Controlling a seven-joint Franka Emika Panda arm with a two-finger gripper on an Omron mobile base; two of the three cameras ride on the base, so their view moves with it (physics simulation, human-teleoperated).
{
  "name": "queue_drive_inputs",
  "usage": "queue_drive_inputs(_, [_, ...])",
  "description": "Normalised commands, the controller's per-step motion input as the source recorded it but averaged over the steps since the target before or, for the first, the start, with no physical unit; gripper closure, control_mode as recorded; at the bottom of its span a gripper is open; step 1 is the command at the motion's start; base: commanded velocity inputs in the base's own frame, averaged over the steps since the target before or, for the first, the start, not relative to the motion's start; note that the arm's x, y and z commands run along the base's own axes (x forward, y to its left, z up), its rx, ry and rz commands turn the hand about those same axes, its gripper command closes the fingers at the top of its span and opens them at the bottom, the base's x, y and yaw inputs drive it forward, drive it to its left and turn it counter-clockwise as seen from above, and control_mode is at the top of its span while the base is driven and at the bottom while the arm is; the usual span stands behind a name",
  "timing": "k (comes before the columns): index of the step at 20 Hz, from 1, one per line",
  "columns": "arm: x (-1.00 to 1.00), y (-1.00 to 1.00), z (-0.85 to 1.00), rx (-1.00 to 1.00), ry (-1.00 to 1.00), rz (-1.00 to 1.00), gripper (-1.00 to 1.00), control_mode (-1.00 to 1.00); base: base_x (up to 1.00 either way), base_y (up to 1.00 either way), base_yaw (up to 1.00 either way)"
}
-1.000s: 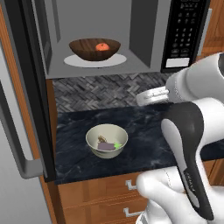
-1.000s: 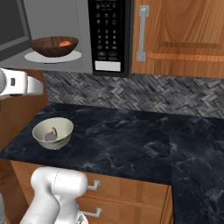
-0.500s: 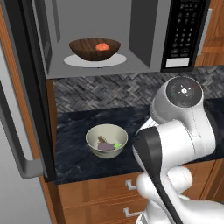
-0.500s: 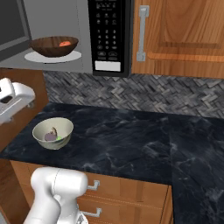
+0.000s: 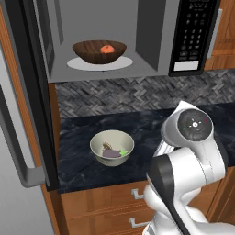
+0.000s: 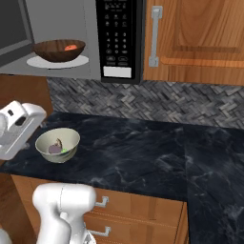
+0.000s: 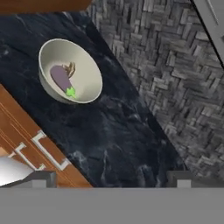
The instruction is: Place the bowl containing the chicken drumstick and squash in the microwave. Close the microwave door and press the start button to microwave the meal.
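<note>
The dark wooden bowl (image 5: 98,51) (image 6: 59,50) sits on the white turntable plate (image 5: 92,64) inside the grey microwave (image 5: 151,36) (image 6: 93,57). The orange-red squash (image 5: 107,48) (image 6: 70,47) shows in it; I cannot make out the chicken drumstick. The microwave door (image 5: 30,101) stands wide open, swung out to the left, its bar handle (image 5: 20,158) toward me. My gripper (image 7: 111,181) is open and empty, low over the black counter (image 7: 118,131), well below the microwave. Its fingertips (image 7: 41,178) stand wide apart.
A cream bowl (image 5: 111,147) (image 6: 57,144) (image 7: 70,72) with purple and green food stands on the counter near the front edge. The black keypad panel (image 5: 195,32) (image 6: 119,35) is on the microwave's right. Wooden drawers (image 5: 114,206) sit below, a cabinet (image 6: 195,38) at the upper right.
My arm has swung down from in front of the microwave and folded low over the counter. The wooden bowl stays on the turntable and the gripper stays open.
</note>
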Motion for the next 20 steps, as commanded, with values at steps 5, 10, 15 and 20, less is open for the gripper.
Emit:
queue_drive_inputs(5, [0.0,-0.05,-0.63,-0.3,-0.02,0.1,-1.0,-1.0,0.0,0.0,0.0])
queue_drive_inputs(10, [0.0,0.0,-0.45,-0.4,0.02,0.01,-1.0,-1.0,0.0,0.0,0.0])
queue_drive_inputs(15, [0.0,-0.06,-0.37,-0.35,0.0,0.0,-1.0,-1.0,0.0,0.0,0.0])
queue_drive_inputs(20, [-0.03,-0.03,-0.11,-0.29,0.0,0.01,-1.0,-1.0,0.0,0.0,0.0])
